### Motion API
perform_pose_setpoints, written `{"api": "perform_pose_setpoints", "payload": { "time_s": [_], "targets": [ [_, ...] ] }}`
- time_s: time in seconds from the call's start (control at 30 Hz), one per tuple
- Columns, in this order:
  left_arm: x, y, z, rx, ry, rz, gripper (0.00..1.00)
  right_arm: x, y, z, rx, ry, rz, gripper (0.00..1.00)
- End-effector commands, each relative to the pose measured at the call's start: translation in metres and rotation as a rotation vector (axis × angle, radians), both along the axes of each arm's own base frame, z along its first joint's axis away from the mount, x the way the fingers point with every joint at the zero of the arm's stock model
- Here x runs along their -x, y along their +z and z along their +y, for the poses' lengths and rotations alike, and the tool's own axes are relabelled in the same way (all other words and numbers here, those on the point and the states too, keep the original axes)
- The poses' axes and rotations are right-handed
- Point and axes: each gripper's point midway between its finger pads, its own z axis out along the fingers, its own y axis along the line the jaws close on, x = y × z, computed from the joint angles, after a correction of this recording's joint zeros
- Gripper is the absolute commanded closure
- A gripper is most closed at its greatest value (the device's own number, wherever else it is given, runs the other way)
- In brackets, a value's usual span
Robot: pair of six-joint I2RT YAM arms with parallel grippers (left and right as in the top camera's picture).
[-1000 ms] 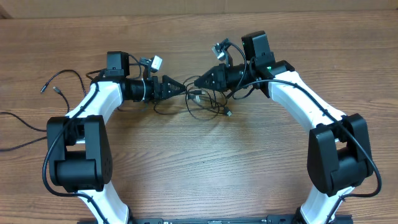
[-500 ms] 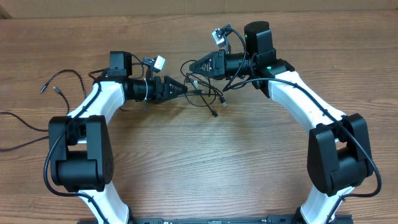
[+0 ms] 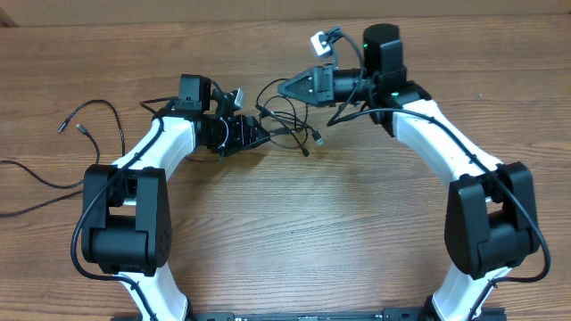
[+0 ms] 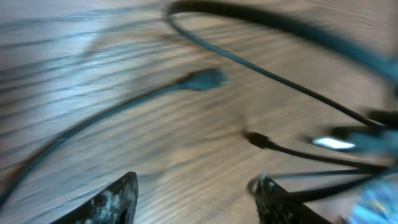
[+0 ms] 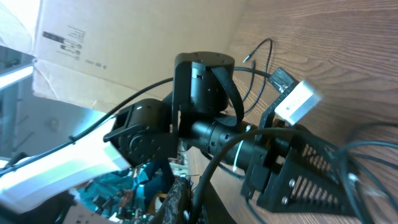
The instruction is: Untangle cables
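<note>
While my right gripper clamps one strand, the cables sit tangled.
My left gripper, jaws apart, is at the tangle's edge on the wooden table; the right hangs just past its far edge.

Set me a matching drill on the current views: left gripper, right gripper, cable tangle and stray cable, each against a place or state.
Things:
1. left gripper
2. right gripper
3. cable tangle
4. stray cable

Places or states:
A. lies alone, far left in the overhead view
B. shut, gripping a strand of the tangle
C. between the two grippers
D. open

Pairs: 1-D, 2-B, 3-C, 4-A.
</note>
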Motion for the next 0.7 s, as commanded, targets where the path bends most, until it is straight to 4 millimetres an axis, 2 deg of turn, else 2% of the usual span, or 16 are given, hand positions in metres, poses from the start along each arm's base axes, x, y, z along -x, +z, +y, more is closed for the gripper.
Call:
{"api": "perform_pose_setpoints", "payload": {
  "time_s": [0.0, 0.2, 0.37, 0.43, 0.57, 0.67],
  "targets": [
    [-0.010, -0.014, 0.021, -0.132, 0.092, 0.016, 0.38, 0.002, 0.019, -0.017, -0.047, 0.043, -0.024, 0.96],
    [-0.013, -0.022, 0.044, -0.217, 0.155, 0.028, 0.37, -0.006, 0.021, -0.048, -0.068, 0.026, -0.004, 0.96],
    [-0.014, -0.023, 0.056, -0.215, 0.195, 0.051, 0.37, -0.018, 0.000, -0.073, -0.013, -0.075, 0.084, 0.96],
    [-0.014, -0.023, 0.060, -0.215, 0.206, 0.054, 0.37, -0.022, -0.018, -0.082, 0.045, -0.134, 0.123, 0.96],
    [-0.015, -0.023, 0.068, -0.212, 0.232, 0.064, 0.37, -0.023, -0.068, -0.107, 0.251, -0.280, 0.251, 0.96],
    [-0.016, -0.023, 0.074, -0.209, 0.259, 0.076, 0.39, -0.018, -0.111, -0.138, 0.471, -0.423, 0.383, 0.96]
  ]
}}
